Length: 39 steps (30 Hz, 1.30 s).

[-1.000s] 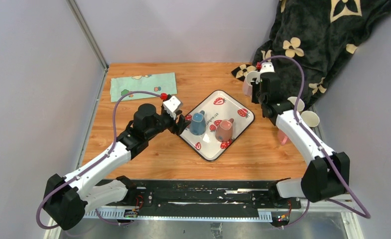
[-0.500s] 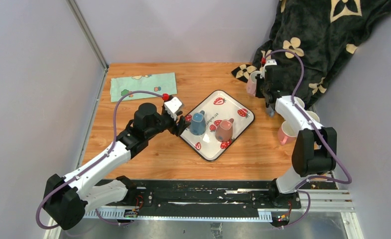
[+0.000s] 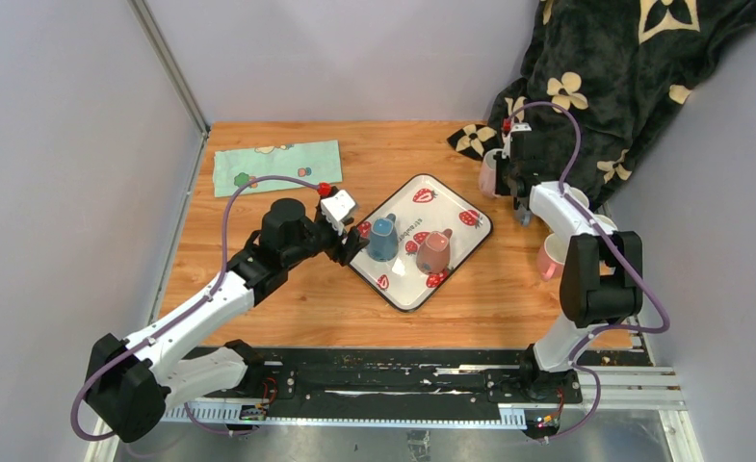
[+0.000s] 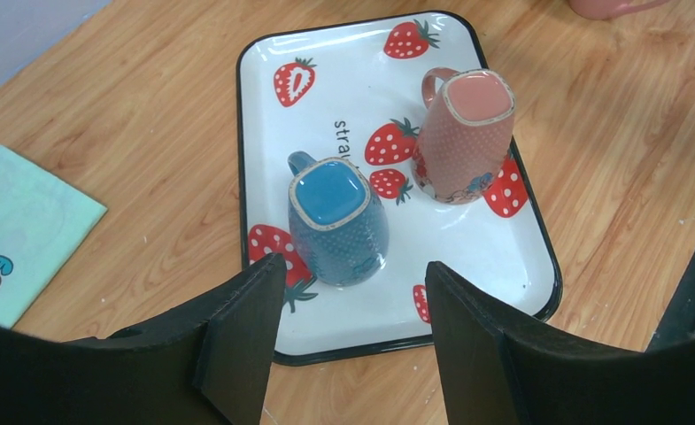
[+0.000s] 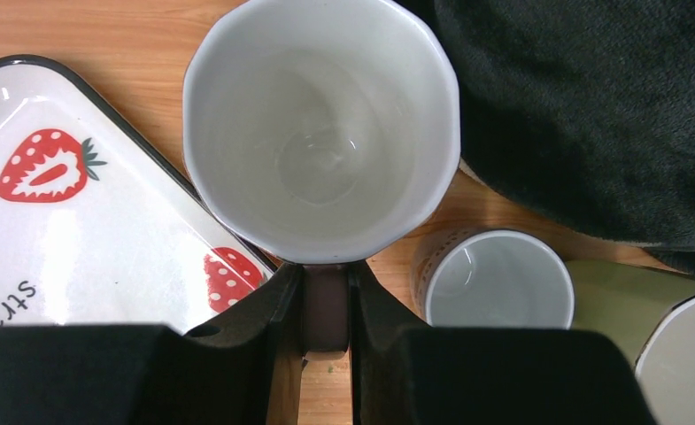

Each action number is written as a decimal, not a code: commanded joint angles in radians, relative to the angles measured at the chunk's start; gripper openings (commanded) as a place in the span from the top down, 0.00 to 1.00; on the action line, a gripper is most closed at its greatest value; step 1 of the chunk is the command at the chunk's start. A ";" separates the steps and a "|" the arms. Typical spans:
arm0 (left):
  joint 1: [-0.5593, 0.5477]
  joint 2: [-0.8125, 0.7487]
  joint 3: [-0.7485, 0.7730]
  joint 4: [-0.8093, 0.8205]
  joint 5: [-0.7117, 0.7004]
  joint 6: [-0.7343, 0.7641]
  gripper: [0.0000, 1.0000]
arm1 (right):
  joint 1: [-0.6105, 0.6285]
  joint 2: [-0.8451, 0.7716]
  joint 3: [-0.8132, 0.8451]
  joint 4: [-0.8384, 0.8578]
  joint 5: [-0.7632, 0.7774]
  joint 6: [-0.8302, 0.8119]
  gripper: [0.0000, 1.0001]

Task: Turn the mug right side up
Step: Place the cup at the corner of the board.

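A: Anything new over the last 1 second?

B: Folds the right arm (image 3: 586,260) in and shifts the mug (image 5: 321,133) slightly, right end effector (image 5: 326,283) pinching its handle (image 5: 326,312), upper right of the top view, just above the tray's (image 3: 446,202) right corner. Suggests a turn nearly done.

A: Pointing which way?

B: Mouth upward, long axis close to vertical, by the wrist view. Cannot tell whether touching the table (image 3: 489,298). Left end effector (image 4: 352,270) spread, near the tray's left edge.
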 commanded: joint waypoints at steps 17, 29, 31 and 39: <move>0.004 0.009 0.030 0.003 0.054 0.031 0.33 | -0.033 0.077 0.070 0.004 0.036 -0.022 1.00; 0.002 0.013 0.030 0.008 0.019 0.022 0.30 | -0.035 0.068 0.066 -0.035 0.025 -0.011 0.72; 0.003 0.015 0.030 0.008 0.015 0.020 0.29 | -0.035 0.062 0.065 -0.040 0.027 -0.010 0.69; 0.003 0.017 0.031 0.009 0.016 0.014 0.27 | -0.036 0.020 0.059 -0.052 0.027 -0.005 0.62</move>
